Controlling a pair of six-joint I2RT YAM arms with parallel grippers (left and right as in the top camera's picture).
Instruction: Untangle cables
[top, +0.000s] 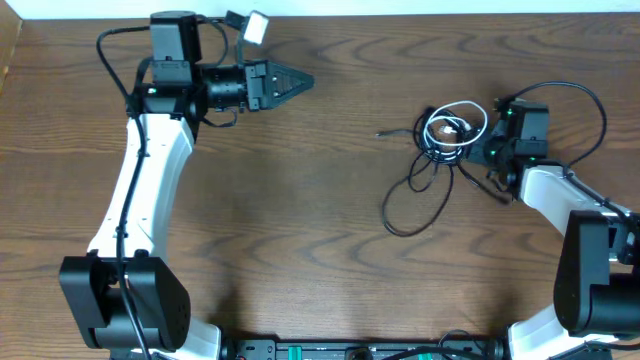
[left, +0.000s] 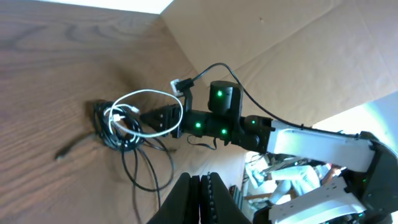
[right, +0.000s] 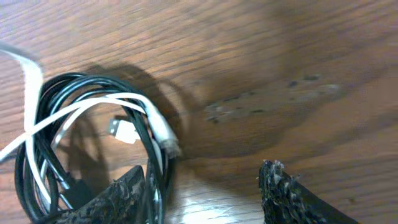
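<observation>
On the brown wooden bench, right side: tangled thin black and white cables.
Right claw: released at their edge, seemingly backing away.
Left claw: clenched, empty, well apart.

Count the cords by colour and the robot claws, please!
Thin white flexible cord: 1
Thin black flexible cords: seemingly 2, tangled
Black two-finger grippers: 2, left gripper and right gripper
Total: 5

Left gripper: jaws closed, tips together, pointing toward right arm | Right gripper: jaws standing apart, pitched downward.
</observation>
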